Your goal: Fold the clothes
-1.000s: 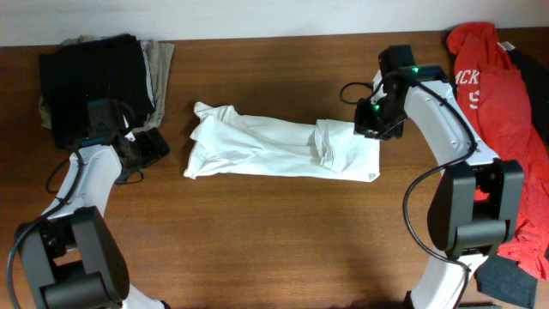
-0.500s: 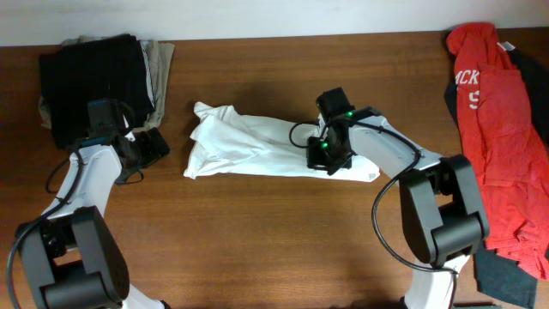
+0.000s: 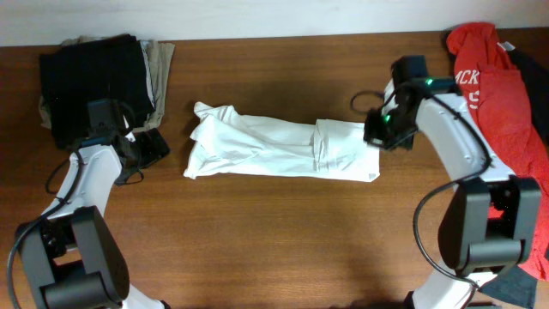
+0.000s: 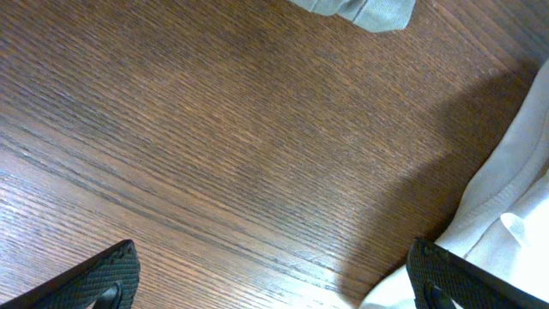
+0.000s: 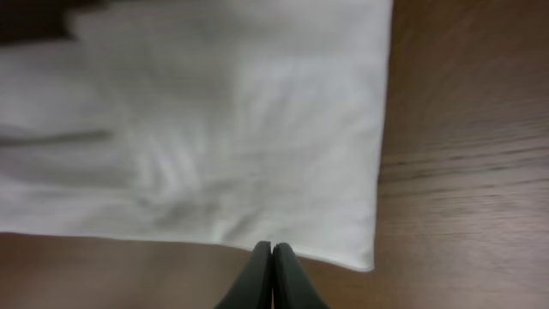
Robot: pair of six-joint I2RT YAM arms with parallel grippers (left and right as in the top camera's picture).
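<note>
- The right tool [image 3: 377, 137] has its two fingers pressed flat together, with no gap between them in the right wrist view [image 5: 273, 257].
- Its tips hover above the white T-shirt [image 5: 214, 129], at the shirt's right end. No cloth is nipped between them.
- The left tool [image 3: 154, 146] is spread as wide as it goes. In the left wrist view [image 4: 273, 279] its fingers [image 4: 107, 276] frame bare table [image 4: 214, 154] and hold nothing.
- The left tool is just beside the shirt's left end and does not touch it. A strip of the white cloth [image 4: 515, 197] shows beside one finger.
- The white T-shirt [image 3: 266, 150] lies crumpled in a long band running left to right across the middle of the table.
- A folded black and khaki pile [image 3: 94, 77] sits at the far left corner.
- A red shirt [image 3: 489, 103] lies along the table's right edge.
</note>
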